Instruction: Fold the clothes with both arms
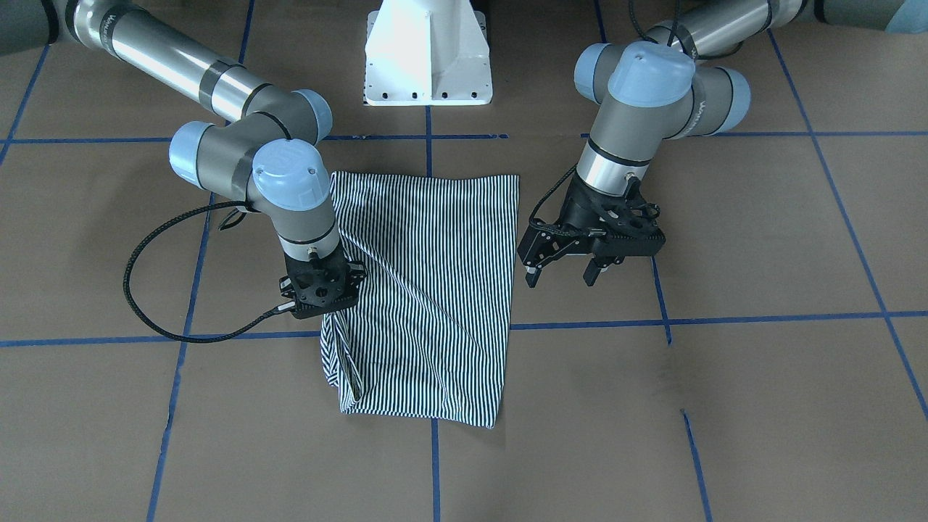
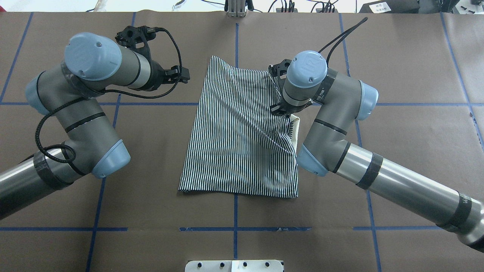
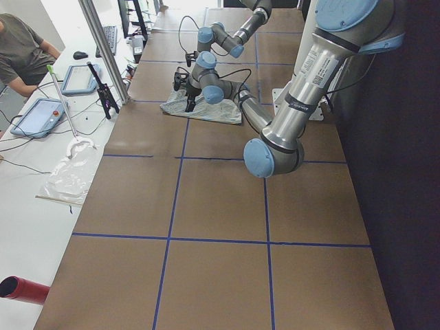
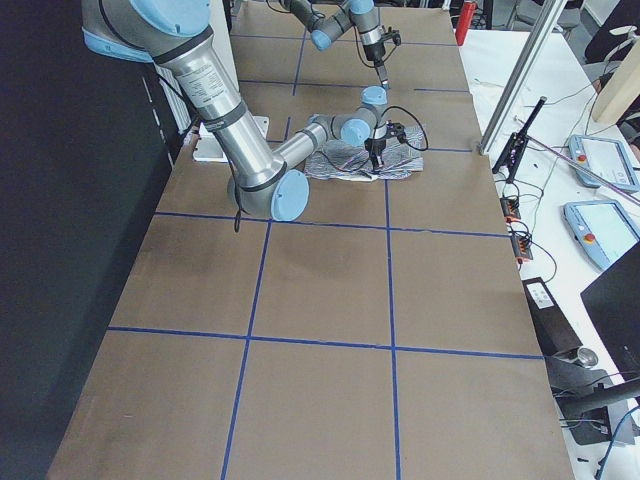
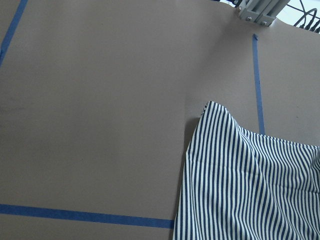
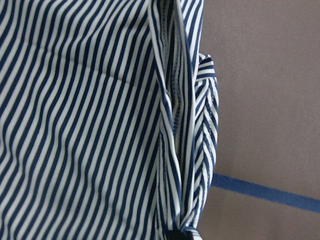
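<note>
As seen from overhead, items are logged from that view's left to its right.

Left arm [image 2: 87,124]: it is bent at the elbow, and the wrist is turned toward the middle of the table [image 2: 416,56]. The left gripper [image 1: 562,277] is held above the brown surface, just beside the shirt's edge and apart from it. Its fingers [image 1: 533,275] are spread wide and nothing is held between them. In the left wrist view only a corner of striped cloth and bare table are recorded.

Shirt [image 2: 238,132]: it is laid at the table's centre as a rough rectangle, striped side up, across a blue tape line [image 2: 236,37] that runs away from the robot. Long creases are noted, slanting across the cloth toward the right arm's side. A sliver of cream fabric [image 2: 296,128] is exposed at that edge.

Right arm [image 2: 397,185]: the wrist is pointed straight down. The right gripper [image 1: 322,304] is set low on the shirt's side edge. The fingers are closed on the cloth. In the right wrist view a raised ridge of gathered fabric is seen, running to the frame's bottom edge.
</note>
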`<state>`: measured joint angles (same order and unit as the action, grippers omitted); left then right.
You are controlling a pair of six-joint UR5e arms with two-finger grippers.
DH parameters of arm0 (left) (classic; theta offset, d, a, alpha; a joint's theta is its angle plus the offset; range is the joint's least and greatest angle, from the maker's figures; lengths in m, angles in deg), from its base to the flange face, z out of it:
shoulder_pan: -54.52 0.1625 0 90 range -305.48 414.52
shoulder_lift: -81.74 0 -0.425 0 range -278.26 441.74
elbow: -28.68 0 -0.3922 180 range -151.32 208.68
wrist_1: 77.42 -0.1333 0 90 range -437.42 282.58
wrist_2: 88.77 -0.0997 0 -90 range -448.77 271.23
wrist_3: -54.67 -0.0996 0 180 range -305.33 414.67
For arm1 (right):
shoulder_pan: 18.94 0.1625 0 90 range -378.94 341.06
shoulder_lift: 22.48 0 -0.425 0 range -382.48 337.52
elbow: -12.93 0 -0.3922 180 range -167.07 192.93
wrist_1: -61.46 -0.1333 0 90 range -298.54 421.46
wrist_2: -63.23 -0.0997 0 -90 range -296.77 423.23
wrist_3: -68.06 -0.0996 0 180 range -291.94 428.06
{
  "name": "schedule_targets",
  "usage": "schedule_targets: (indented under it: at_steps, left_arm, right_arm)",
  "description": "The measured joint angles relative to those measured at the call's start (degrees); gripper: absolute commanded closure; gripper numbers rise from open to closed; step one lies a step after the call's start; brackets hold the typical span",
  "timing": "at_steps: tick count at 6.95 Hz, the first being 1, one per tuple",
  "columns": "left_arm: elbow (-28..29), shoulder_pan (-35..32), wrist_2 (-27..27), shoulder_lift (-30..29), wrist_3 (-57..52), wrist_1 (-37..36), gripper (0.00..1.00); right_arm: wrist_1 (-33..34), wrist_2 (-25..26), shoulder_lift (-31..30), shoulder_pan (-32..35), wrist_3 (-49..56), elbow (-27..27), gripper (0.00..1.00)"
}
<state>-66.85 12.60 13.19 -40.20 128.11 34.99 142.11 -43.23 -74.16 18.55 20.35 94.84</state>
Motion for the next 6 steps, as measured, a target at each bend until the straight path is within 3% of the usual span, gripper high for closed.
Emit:
schedule_targets:
  at_steps: [2, 3, 4, 5, 6]
  left_arm:
    - [0.0, 0.0, 0.0, 0.0, 0.0, 0.0, 0.00]
    - [0.1, 0.0, 0.0, 0.0, 0.0, 0.0, 0.00]
    - [0.1, 0.0, 0.0, 0.0, 0.0, 0.0, 0.00]
    - [0.0, 0.0, 0.0, 0.0, 0.0, 0.0, 0.00]
    - [0.0, 0.0, 0.0, -0.1, 0.0, 0.0, 0.00]
  right_arm:
    - [2.0, 0.1, -0.7, 0.5, 0.1, 1.9, 1.00]
    - [2.2, 0.2, -1.1, 1.0, 0.2, 2.0, 0.94]
    - [2.2, 0.4, -1.5, 1.5, 0.4, 2.0, 0.75]
    - [2.2, 0.6, -1.8, 1.9, 1.0, 1.8, 0.01]
    - [2.2, 0.6, -2.0, 2.5, 2.0, 1.7, 0.00]
